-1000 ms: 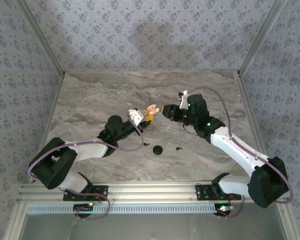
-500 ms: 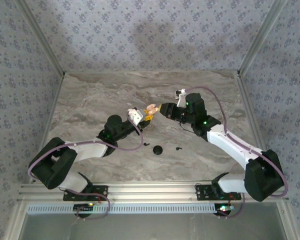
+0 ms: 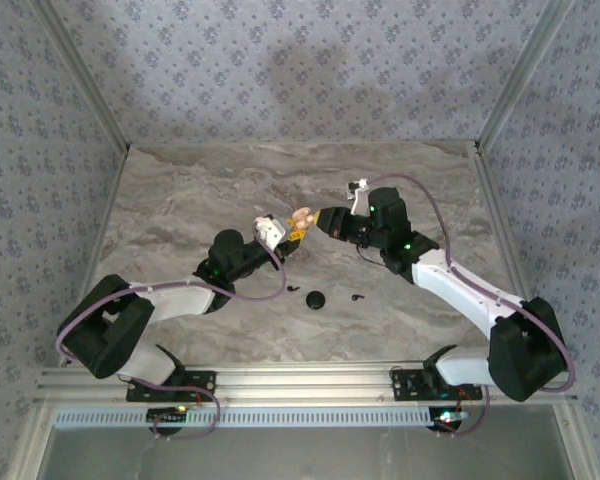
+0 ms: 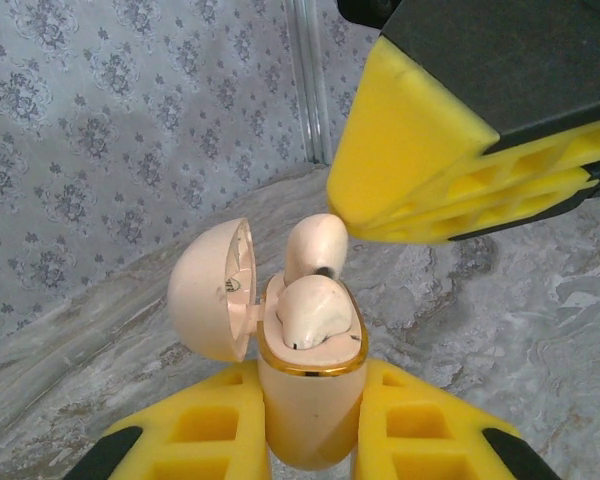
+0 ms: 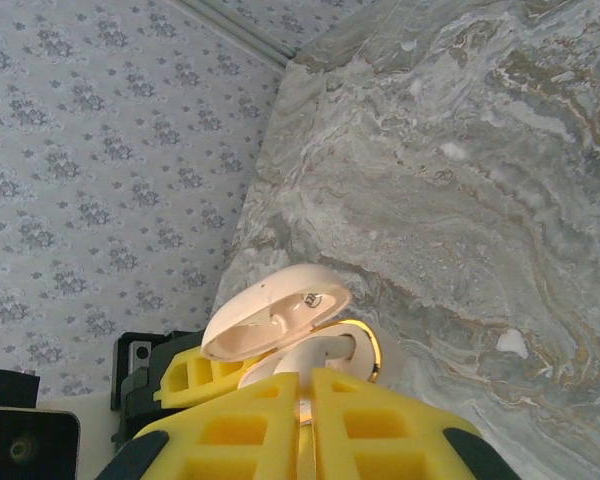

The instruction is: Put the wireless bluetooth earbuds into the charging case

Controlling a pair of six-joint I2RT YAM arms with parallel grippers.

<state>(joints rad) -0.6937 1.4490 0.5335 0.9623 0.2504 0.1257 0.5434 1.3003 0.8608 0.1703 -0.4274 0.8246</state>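
Seating the raised earbud (image 4: 315, 250) into the open charging case (image 4: 310, 425) at frame centre; left fingers (image 4: 195, 435) clamping the case, right fingers (image 4: 420, 160) apparently pinching that earbud. Next move likely needing a straight push down, then a release.

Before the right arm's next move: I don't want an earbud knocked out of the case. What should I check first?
1. Left gripper clamped on the charging case: ok.
2. Lid swung open, clear of the slots: ok.
3. Near earbud seated in its slot: ok.
4. Far earbud seated: not ok, it stands higher than the near one.
5. Right gripper shut, tips at the far earbud: ok.
6. Right gripper actually pinching that earbud: cannot tell.
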